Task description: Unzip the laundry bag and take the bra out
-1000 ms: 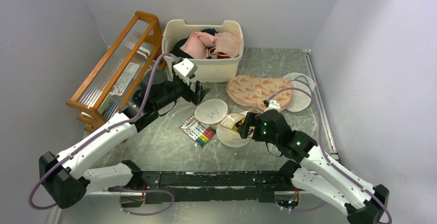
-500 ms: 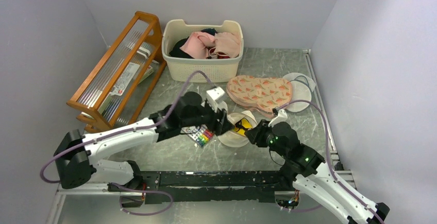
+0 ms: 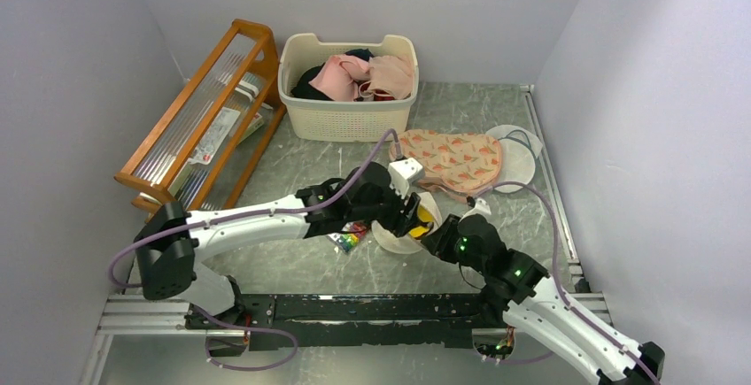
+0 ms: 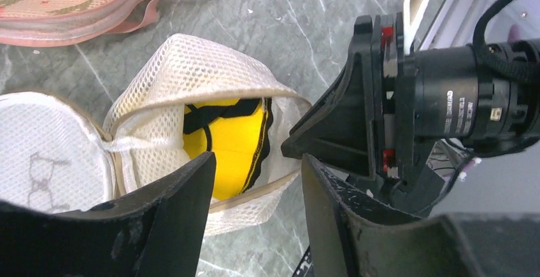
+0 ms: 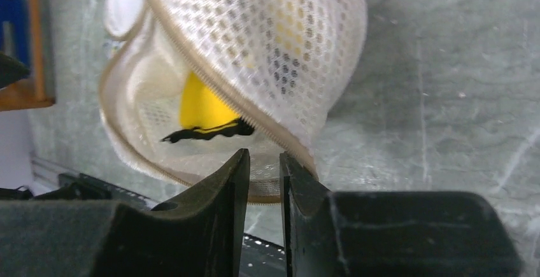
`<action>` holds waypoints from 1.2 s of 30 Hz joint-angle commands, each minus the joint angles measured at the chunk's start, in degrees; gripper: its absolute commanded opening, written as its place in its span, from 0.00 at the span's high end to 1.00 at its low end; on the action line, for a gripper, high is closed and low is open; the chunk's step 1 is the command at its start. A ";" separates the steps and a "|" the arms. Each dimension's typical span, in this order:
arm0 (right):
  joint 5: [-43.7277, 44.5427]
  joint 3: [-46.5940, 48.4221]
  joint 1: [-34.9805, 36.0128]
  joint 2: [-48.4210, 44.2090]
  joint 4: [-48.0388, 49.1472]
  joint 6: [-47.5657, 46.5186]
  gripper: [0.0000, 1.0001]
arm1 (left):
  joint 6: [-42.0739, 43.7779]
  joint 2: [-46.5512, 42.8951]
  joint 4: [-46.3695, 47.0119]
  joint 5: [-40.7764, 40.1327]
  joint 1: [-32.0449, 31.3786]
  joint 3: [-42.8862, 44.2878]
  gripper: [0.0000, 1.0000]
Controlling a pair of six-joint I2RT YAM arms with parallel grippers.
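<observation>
**Laundry bag** (image 4: 191,76), 1: cream mesh drum, lying on the table (image 3: 283,270) near its middle, just in front of the peach fabric. It is unzipped, with the lid (image 4: 44,156) thrown back to the side and a dark emblem showing on it.

**Bra** (image 4: 229,143), 1: yellow with black trim, inside the open bag and partly under the mesh.

**Left gripper** (image 4: 256,162), 1: fingers spread wide, poised just over the bag's mouth and holding nothing.

**Right gripper** (image 5: 262,156), 1: fingers almost together with a thin slit between them, their tips at the bag's zip rim. Whether they pinch the rim cannot be told.

**Marker pack** (image 3: 350,239), 1: just left of the bag, partly under the left arm.

**Peach printed fabric piece** (image 3: 443,159), 1: flat, behind the bag.

**White mesh disc** (image 3: 518,159), 1: at the fabric's right edge.

**Cream basket** (image 3: 345,119), 1: at the back, heaped with clothes.

**Wooden rack** (image 3: 199,111), 1: at the back left.
</observation>
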 commanded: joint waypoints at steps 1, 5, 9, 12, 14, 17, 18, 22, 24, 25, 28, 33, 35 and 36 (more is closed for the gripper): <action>2.99 -1.10 0.18 4.09 -1.62 2.56 0.76 | -0.56 5.64 0.73 -0.15 -0.12 4.00 0.42; 1.20 -1.60 0.18 7.36 0.41 2.31 0.75 | -3.53 9.00 3.18 0.88 -0.08 2.32 0.49; 1.72 -1.76 0.18 5.41 0.49 3.00 0.75 | -5.39 8.74 7.11 -0.27 -0.07 -1.56 0.52; 2.87 -1.54 0.19 3.81 -0.35 2.97 0.74 | -4.68 9.89 7.75 -0.19 -0.09 -1.32 0.46; 2.94 -1.55 0.18 3.22 -0.62 3.10 0.74 | -4.01 11.91 5.92 0.35 -0.14 0.49 0.43; 3.25 -1.42 0.18 2.50 -1.16 3.43 0.74 | -3.34 13.96 5.93 1.48 -0.16 2.11 0.40; 3.66 -1.30 0.18 2.25 -1.53 3.52 0.74 | -3.22 14.40 6.17 2.08 -0.22 2.42 0.37; 4.96 -0.77 0.18 1.25 -2.28 3.70 0.73 | -1.95 15.23 7.48 3.48 -0.96 3.28 0.24; 5.24 -0.60 0.17 1.04 -2.18 3.76 0.73 | -0.88 16.05 7.01 2.42 -1.56 4.12 0.23; 5.35 -0.52 0.18 1.00 -2.10 3.72 0.73 | 0.25 16.69 6.18 1.51 -1.78 4.90 0.24; 5.42 -0.43 0.18 1.08 -2.12 3.80 0.73 | 1.06 18.78 2.80 -1.57 -2.00 7.47 0.34; 5.72 -0.84 0.20 0.76 -2.11 4.09 0.72 | 2.81 20.95 -0.76 -6.79 -2.09 9.47 0.48; 5.89 -1.17 0.18 0.16 -2.00 4.38 0.72 | 3.65 21.31 -2.20 -7.38 -2.15 10.24 0.54; 6.09 -1.30 0.18 -0.21 -2.01 4.47 0.72 | 3.92 21.09 -2.52 -7.18 -2.11 10.42 0.58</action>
